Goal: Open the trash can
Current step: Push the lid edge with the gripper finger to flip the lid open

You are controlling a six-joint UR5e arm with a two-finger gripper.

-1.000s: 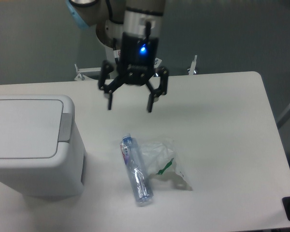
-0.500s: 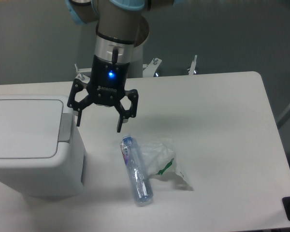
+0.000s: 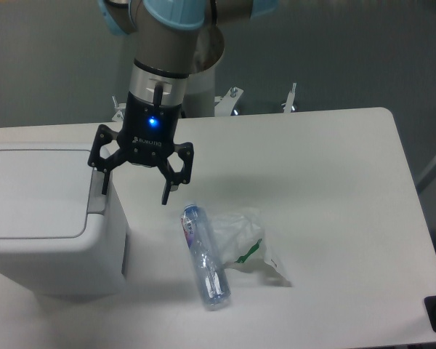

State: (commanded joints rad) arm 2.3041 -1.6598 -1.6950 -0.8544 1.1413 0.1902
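The trash can (image 3: 47, 218) sits at the left side of the white surface (image 3: 334, 189). It is big, white and boxy. Its flat lid (image 3: 33, 193) is down and shut, so what is inside cannot be seen. A grey strip (image 3: 98, 190) runs along the right edge of the lid.

The hand (image 3: 135, 185) hangs just over the right edge of the trash can, by that grey strip. Its two black fingers are spread wide apart and point down. It holds nothing. The left finger is right at the strip; whether it touches cannot be told. A blue light glows on the hand's body.

To the right of the trash can, a clear bottle (image 3: 203, 257) lies on its side on the surface. A crumpled clear bag (image 3: 243, 243) lies touching it on its right. The right third of the surface is bare out to its rounded far corner.
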